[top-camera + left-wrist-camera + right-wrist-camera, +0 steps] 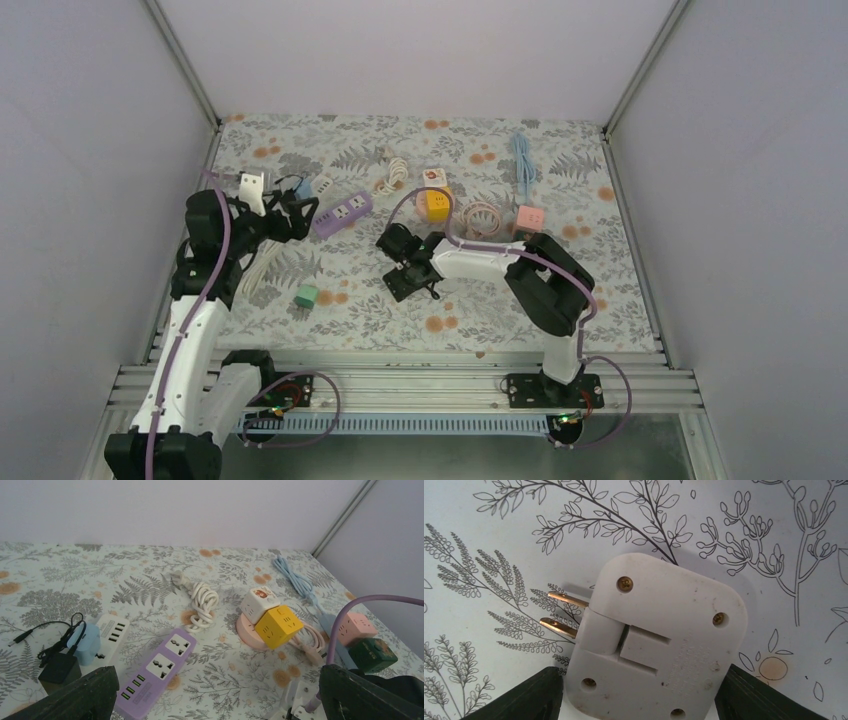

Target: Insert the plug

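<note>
The plug [659, 640] is a flat white adapter with two brass prongs pointing left, lying on the floral table cloth. My right gripper [639, 685] is down over it with one black finger against each side, shut on the plug's body. In the top view the right gripper [405, 268] covers the plug at mid-table. A purple power strip [155, 672] with two sockets and USB ports lies ahead of my left gripper [220, 702], which hangs wide open with nothing in it. From above, the left gripper [285, 215] sits just left of the purple strip [342, 213].
A yellow socket cube [278, 625], a white cube [260, 604] and a pink cube [354, 627] with pink cable sit right of the strip. A white USB strip [112, 632], black adapter [59, 667], coiled white cable [202, 602], blue cable [295, 577] and green cube [307, 296] lie around.
</note>
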`<state>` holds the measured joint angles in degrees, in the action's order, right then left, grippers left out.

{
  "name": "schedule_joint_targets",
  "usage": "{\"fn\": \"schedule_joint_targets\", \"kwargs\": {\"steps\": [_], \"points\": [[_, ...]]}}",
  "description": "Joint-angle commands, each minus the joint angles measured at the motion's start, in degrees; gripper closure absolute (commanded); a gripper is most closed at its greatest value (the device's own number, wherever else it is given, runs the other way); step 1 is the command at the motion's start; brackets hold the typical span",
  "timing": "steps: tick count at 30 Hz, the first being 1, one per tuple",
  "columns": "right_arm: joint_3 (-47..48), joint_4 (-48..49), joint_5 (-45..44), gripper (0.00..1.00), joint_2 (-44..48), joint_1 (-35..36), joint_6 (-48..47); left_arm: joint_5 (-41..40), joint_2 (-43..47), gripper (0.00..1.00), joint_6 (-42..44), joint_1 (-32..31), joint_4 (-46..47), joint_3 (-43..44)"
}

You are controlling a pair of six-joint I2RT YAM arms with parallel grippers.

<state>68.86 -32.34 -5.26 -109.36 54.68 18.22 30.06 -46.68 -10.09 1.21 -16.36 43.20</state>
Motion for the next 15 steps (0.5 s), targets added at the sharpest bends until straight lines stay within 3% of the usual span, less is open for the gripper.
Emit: {"fn": "schedule_joint_targets", "kwargs": {"steps": [1, 7, 15], "points": [[0.26, -1.02, -2.72, 0.24, -1.92, 0.58, 1.21, 1.0, 0.07, 0.0, 0.42, -0.16, 1.07, -0.59], [1.68, -0.68, -2.75, 0.16, -3.13, 0.57, 2.62, 0.36, -0.04, 0.0, 0.03, -0.16, 1.33, -1.08], [1.94, -0.32, -4.76, 0.32, -2.46, 0.52, 4.83, 0.84, -0.2, 0.0, 0.26, -0.24, 1.23, -1.27]]}}
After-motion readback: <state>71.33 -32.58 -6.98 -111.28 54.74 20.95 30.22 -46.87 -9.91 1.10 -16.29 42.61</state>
